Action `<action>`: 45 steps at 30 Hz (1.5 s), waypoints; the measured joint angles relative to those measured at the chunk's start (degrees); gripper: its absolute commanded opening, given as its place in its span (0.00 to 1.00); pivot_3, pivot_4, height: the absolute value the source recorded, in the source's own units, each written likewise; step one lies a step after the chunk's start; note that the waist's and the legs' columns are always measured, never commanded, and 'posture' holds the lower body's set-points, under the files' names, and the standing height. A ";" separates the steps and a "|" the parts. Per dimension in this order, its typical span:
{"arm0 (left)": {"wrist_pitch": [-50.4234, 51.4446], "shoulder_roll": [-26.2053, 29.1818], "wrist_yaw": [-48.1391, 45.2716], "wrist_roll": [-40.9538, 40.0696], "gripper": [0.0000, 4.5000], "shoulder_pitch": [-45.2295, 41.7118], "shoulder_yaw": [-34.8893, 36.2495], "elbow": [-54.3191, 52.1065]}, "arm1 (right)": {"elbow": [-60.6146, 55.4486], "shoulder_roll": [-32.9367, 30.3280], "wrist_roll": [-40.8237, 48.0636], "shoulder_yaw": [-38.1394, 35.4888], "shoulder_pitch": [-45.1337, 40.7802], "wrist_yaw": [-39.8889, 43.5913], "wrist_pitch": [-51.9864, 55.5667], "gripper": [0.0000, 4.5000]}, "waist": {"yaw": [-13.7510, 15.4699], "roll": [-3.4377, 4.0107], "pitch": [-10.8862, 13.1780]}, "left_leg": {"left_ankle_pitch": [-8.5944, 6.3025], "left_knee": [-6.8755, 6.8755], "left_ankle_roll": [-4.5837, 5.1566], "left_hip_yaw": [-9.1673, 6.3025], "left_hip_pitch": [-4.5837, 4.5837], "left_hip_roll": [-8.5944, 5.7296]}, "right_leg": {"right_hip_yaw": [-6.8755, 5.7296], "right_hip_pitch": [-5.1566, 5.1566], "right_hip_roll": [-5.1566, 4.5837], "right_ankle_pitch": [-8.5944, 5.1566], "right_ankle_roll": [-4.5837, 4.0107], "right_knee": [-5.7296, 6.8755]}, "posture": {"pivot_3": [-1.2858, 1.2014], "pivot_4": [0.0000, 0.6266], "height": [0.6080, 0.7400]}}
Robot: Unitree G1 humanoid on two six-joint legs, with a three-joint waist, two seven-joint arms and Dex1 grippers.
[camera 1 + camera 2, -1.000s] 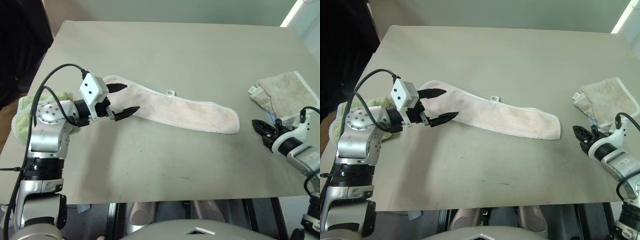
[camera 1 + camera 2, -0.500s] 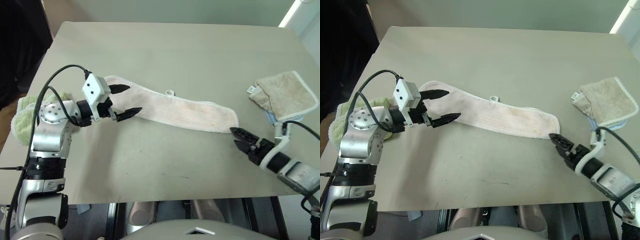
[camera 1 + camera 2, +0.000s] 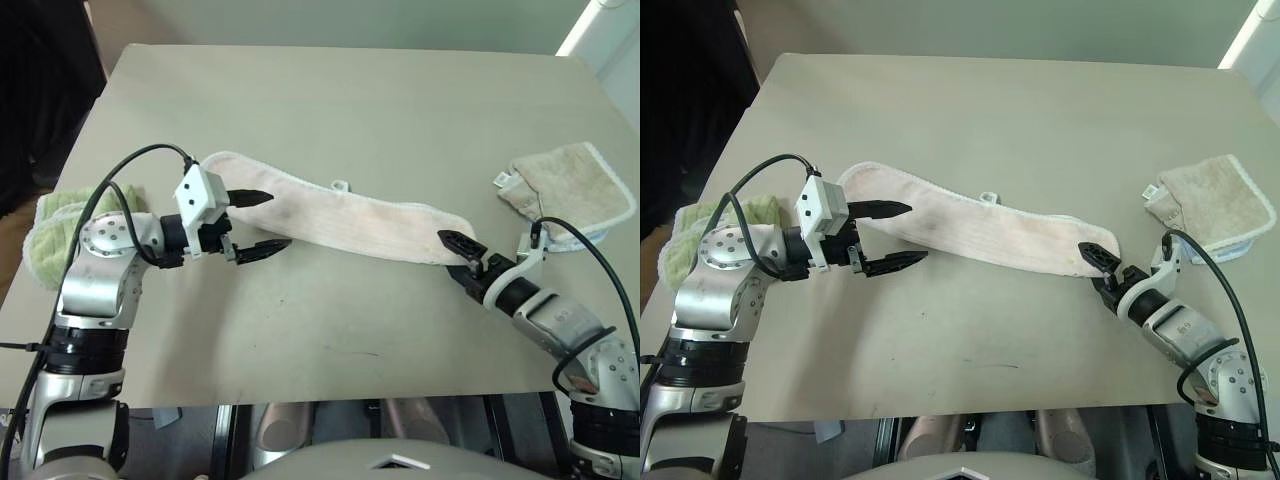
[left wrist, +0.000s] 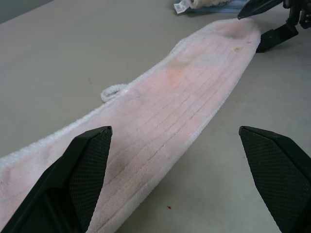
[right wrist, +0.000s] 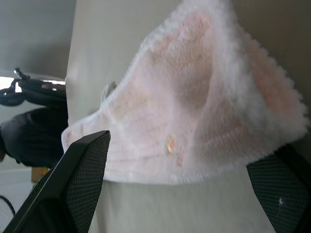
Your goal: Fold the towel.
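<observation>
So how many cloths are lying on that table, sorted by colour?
Pink: 1, the long towel laid across the middle of the table
Green: 1, the green towel at the table's left edge
Beige: 1, the beige towel near the right edge
Blue: 1, the light blue cloth under the beige towel
Total: 4

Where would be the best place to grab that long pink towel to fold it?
Probably its two short ends. The towel lies flat in a long strip, so each open end effector, left and right, can slide in level along the table.

pale pink towel (image 3: 350, 218), white trim; beige towel (image 3: 572, 189); light blue cloth; light green towel (image 3: 58, 225); grey-beige table (image 3: 350, 110).
</observation>
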 measured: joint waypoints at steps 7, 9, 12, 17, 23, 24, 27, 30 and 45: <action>0.44 0.01 0.18 0.01 1.00 0.51 0.00 -0.27 | 1.31 0.54 -1.29 -0.68 1.13 -1.10 -1.41 0.38 | 0.15 0.01 0.00 | 0.02 0.02 0.03 0.00 0.01 -0.01 | 0.03 0.02 0.00 -0.17 -0.27 0.01 | 0.52 0.24 1.00; 0.49 0.01 0.21 0.01 1.00 0.78 0.01 -0.32 | 2.11 0.29 -1.43 -1.79 1.69 -1.08 -1.92 0.23 | 0.16 0.01 0.01 | -0.02 0.01 -0.02 0.00 0.00 -0.01 | 0.02 0.01 0.00 -0.16 -0.27 0.02 | 0.52 0.24 1.00; 0.53 -0.02 0.36 0.04 1.00 0.93 0.00 -0.33 | 2.33 0.09 -1.99 -2.97 1.76 -0.95 -2.47 0.01 | 0.12 0.01 0.01 | -0.12 0.01 -0.07 0.00 -0.01 -0.01 | 0.02 -0.03 0.00 -0.12 -0.20 0.03 | 0.52 0.24 1.00; 0.53 -0.04 0.41 0.09 1.00 0.93 0.00 -0.34 | 2.87 -1.79 -3.57 -5.76 1.30 0.08 -2.94 0.01 | 0.23 0.01 0.01 | -0.33 0.00 -0.04 0.00 -0.01 0.00 | 0.02 -0.02 0.00 -0.21 -0.01 0.01 | 0.52 0.24 1.00; 0.50 -0.07 0.40 0.30 1.00 0.93 -0.08 -0.31 | 6.30 -11.83 -8.06 -9.97 -2.35 5.52 -0.87 0.01 | 0.24 0.07 0.04 | -0.48 -0.01 -0.07 0.05 -0.02 0.00 | 0.01 -0.04 -0.04 -0.31 -0.01 0.01 | 0.52 0.24 1.00; 0.49 -0.13 0.39 0.33 1.00 0.93 -0.15 -0.31 | 6.62 -13.58 -9.18 -10.47 -3.38 6.86 -0.36 0.01 | 0.24 0.07 0.04 | -0.49 -0.03 -0.07 0.05 -0.02 0.00 | 0.01 -0.06 -0.04 -0.31 -0.01 0.02 | 0.52 0.24 1.00; 0.44 -0.45 0.40 0.43 1.00 0.92 -0.30 -0.29 | 7.15 -19.55 -14.92 -9.98 -6.88 12.30 2.46 0.01 | 0.21 0.09 0.05 | -0.49 -0.07 -0.08 0.05 -0.01 0.01 | 0.00 -0.09 -0.04 -0.31 -0.03 0.07 | 0.52 0.24 1.00; 0.42 -0.73 0.43 0.55 1.00 0.92 -0.61 -0.23 | 5.84 -26.66 -23.61 -5.96 -11.68 20.45 6.03 0.01 | 0.15 0.09 0.05 | -0.48 -0.06 -0.08 0.05 0.00 0.01 | -0.02 -0.10 -0.03 -0.30 -0.05 0.11 | 0.52 0.24 1.00; 0.54 -2.62 2.77 0.57 1.00 1.36 -2.13 -1.65 | -3.23 -23.02 -71.64 33.72 -32.33 49.66 8.70 0.01 | -0.24 0.08 0.04 | -0.40 0.01 0.02 0.05 0.07 0.06 | -0.11 -0.09 -0.02 -0.15 -0.10 0.10 | 0.52 0.24 1.00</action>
